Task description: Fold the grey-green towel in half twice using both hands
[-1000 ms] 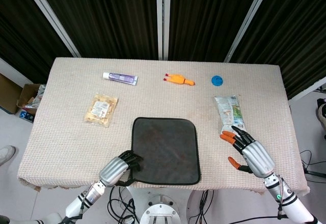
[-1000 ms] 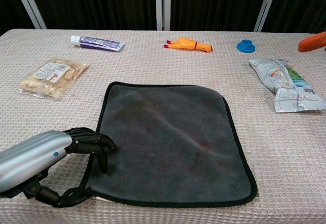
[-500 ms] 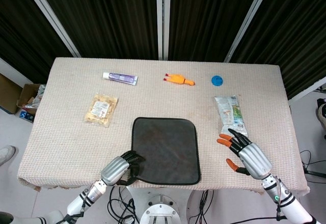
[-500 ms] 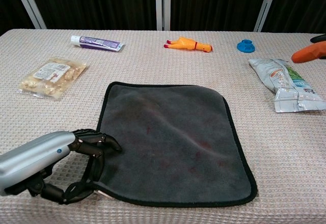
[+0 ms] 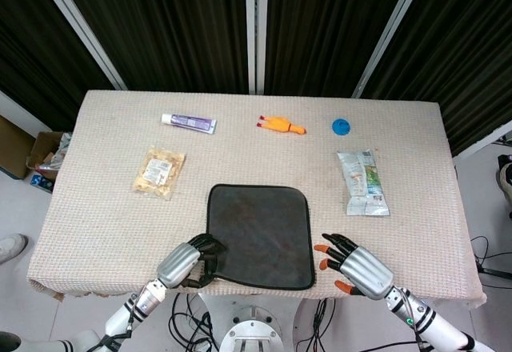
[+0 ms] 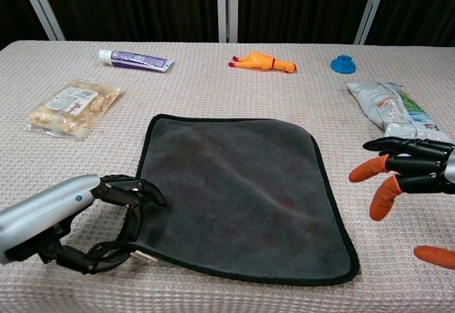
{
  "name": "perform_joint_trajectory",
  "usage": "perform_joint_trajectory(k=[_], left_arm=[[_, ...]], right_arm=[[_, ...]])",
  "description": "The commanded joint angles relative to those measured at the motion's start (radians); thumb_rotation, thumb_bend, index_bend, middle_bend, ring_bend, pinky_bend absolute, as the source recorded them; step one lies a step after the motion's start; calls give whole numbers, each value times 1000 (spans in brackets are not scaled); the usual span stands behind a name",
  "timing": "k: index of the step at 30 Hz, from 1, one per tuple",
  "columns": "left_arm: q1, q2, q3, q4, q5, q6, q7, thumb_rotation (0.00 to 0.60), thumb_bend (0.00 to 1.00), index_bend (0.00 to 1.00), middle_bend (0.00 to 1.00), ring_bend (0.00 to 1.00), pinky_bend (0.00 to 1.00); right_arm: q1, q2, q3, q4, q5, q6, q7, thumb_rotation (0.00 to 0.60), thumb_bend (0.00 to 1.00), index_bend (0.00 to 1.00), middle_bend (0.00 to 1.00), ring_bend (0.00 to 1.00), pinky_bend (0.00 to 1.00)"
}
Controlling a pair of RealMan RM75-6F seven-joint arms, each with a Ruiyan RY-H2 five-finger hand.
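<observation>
The grey-green towel [image 5: 258,236] [image 6: 234,192], dark with a black border, lies spread flat near the table's front edge. My left hand [image 5: 188,260] [image 6: 78,217] pinches its near left corner, with fingers [image 6: 135,191] on top and the thumb under the edge. That corner is raised a little off the cloth. My right hand [image 5: 352,266] [image 6: 409,178] hovers just right of the towel's near right corner. Its orange-tipped fingers [image 6: 366,171] are spread towards the towel, apart from it and holding nothing.
Along the back lie a toothpaste tube [image 5: 188,122] [image 6: 135,60], an orange rubber chicken [image 5: 282,125] [image 6: 263,62] and a blue cap [image 5: 342,126] [image 6: 343,63]. A snack bag [image 5: 158,172] [image 6: 71,107] sits left of the towel, a white-green packet [image 5: 364,182] [image 6: 402,117] right of it.
My right hand has moved nearer and left, from beside the packet to the towel's near right corner. My left hand has closed on the near left corner, which has lifted slightly.
</observation>
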State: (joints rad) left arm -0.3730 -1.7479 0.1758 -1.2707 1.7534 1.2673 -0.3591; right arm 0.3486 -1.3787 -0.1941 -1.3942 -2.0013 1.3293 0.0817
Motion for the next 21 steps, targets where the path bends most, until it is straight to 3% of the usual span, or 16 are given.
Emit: perform_joint_trajectory(k=[1, 12, 21], left_arm=[[-2, 2, -3, -7, -9, -5, -13, 600, 419, 673, 260, 201, 146], [-5, 10, -4, -21, -23, -9, -14, 600, 419, 674, 260, 201, 146], [-3, 11, -1, -19, -29, -8, -34, 600, 418, 674, 260, 201, 146]], right_arm=[[2, -80, -8, 89, -31, 19, -15, 600, 158, 448, 189, 16, 105], [40, -258, -5, 261, -50, 33, 25, 600, 226, 492, 193, 15, 84], [50, -319, -20, 340, -43, 59, 54, 600, 288, 588, 231, 28, 83]])
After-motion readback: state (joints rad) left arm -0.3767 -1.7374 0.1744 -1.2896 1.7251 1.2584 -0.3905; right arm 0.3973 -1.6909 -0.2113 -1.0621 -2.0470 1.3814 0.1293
